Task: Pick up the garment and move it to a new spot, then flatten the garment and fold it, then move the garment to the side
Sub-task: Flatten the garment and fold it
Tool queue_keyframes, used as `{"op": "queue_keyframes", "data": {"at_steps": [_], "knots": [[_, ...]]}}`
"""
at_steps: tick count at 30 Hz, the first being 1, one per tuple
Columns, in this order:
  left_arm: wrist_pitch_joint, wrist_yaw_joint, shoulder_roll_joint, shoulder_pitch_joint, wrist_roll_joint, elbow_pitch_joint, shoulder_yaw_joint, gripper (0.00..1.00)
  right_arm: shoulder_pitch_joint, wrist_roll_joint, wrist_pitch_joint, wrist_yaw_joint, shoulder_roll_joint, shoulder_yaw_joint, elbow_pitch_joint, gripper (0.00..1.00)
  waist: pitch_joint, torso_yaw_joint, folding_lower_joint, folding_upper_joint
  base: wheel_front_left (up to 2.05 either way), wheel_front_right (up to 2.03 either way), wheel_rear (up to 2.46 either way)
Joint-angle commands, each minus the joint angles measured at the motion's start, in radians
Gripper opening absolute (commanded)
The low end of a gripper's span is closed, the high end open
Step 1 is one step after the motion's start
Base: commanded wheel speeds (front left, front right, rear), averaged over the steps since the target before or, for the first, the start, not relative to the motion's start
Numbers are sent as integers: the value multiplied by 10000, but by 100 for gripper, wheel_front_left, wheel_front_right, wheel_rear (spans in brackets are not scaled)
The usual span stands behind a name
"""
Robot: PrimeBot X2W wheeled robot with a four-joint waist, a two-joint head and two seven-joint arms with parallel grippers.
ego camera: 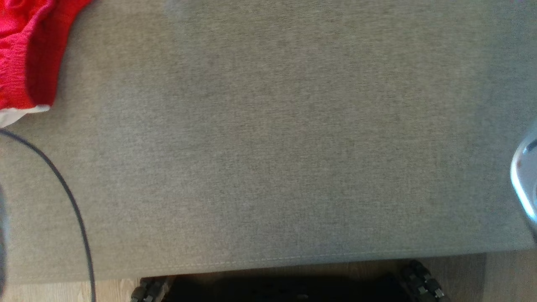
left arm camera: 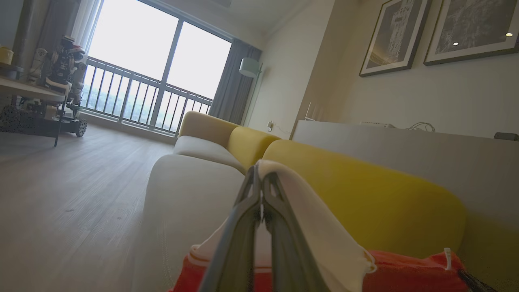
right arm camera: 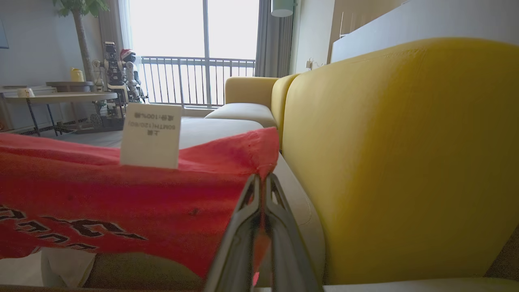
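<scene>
From your head camera you looked straight down on a grey sofa seat (ego camera: pixel 268 147); the red garment (ego camera: pixel 29 54) lay in that view's top left corner, running off the frame, with a white strip along its lower end nearest you; how far it reached beyond the frame could not be told; a thin dark cable (ego camera: pixel 71 201) curved down the left side, and two of your own black wheels (ego camera: pixel 421 279) showed on the pale wood floor (ego camera: pixel 503 277) below the seat's front seam.

Along your left arm, the left gripper (left arm camera: pixel 259 170) had its two dark fingers pressed together on the garment's white part, which draped over the fingertips and fell away to the right of that view; the red cloth bunched below it, at the bottom edge; the fingers pointed along the sofa, with the yellow backrest (left arm camera: pixel 365 194) to their right.

Along your right arm, the right gripper (right arm camera: pixel 262 178) had its fingers pinched tight on a corner of the red cloth; from that corner the garment stretched away to the left of that view, its long axis lying roughly level across the picture, raised off the seat; a white label (right arm camera: pixel 151 136) stood up from its upper edge with its print upside down; black lettering (right arm camera: pixel 77 233) ran along the lower part of the cloth.
</scene>
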State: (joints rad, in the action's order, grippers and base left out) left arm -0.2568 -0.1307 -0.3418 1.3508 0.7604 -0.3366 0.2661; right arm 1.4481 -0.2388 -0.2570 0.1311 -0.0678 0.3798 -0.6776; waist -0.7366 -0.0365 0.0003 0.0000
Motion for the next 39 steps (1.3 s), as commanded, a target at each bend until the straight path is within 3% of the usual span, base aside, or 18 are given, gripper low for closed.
{"op": "queue_keyframes", "data": {"at_steps": [1, 8, 13, 24, 33, 39], "knots": [[-47, 2, -584, -302, 203, 619, -279, 0, -224, 130, -44, -4, 170, 50, 382, 0, -36, -142, -3, 0, 0, 0, 0], [-48, 1, -1234, -4424, 1278, 2832, 390, 0, -2093, 366, -46, -4, 34, 370, -55, 0, 616, -160, -3, 0, 0, 0, 0], [-48, 1, -1450, -7042, 1378, 4141, -123, 0, -3290, 708, -46, -4, 22, 684, 760, 0, 1058, -51, -3, 0, 0, 0, 0], [-49, 18, -587, -11279, 1630, 6088, -1053, 0, -7076, 2232, -47, -4, 170, 984, 2894, 0, 2273, 59, -3, 0, 0, 0, 0], [69, 895, -113, -13897, 1555, 7501, -905, 0, -10404, 3291, -47, -4, 174, 747, 5032, 0, 2999, 296, -3, 0, 0, 0, 0], [409, 1366, 7, -14404, 1681, 8025, -706, 0, -11446, 3472, 18, -4, 174, 882, 5576, 0, 3109, 330, -3, 0, 0, 0, 0]]}}
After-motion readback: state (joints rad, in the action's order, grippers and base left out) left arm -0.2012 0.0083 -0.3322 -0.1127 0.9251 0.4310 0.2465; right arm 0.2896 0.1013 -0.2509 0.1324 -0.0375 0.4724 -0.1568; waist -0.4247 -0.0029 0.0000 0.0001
